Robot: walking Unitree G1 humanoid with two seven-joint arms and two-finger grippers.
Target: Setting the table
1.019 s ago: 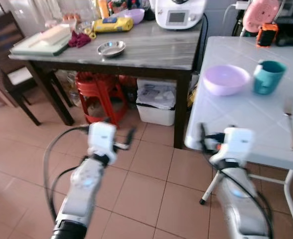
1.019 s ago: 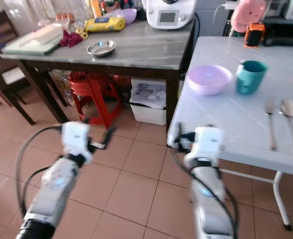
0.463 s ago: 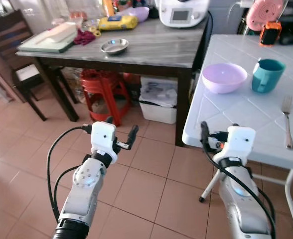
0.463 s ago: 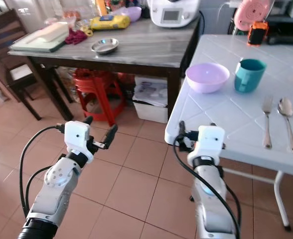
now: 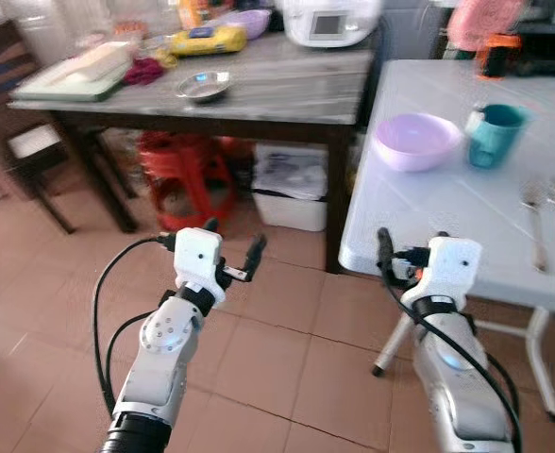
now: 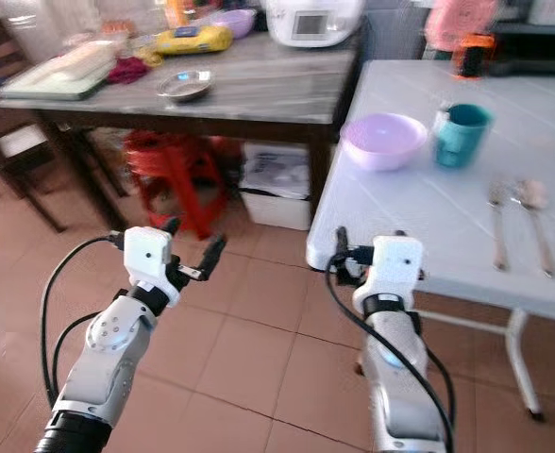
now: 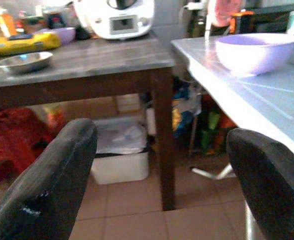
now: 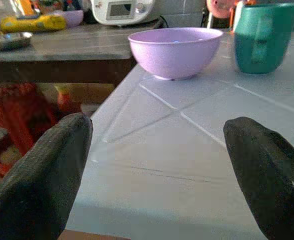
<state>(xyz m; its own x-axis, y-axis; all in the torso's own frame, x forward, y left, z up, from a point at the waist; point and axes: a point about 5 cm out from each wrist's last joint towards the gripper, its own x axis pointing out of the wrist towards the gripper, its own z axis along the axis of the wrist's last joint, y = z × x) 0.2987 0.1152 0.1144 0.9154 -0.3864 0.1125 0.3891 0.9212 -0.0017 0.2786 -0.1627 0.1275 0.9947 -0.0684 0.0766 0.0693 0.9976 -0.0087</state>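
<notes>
The left gripper (image 5: 228, 253), fingers spread and empty, hovers over the tiled floor in front of the dark wooden table with a grey top (image 5: 287, 90). The right gripper (image 6: 365, 253), also spread and empty, sits at the near edge of the white tiled table (image 6: 419, 217). On it, left to right: a lilac plastic bowl (image 6: 383, 140), a teal mug (image 6: 459, 135), a metal fork (image 6: 496, 219) and a metal spoon (image 6: 532, 209). The bowl probably handles light, rigid and smooth; pinch it at the rim.
</notes>
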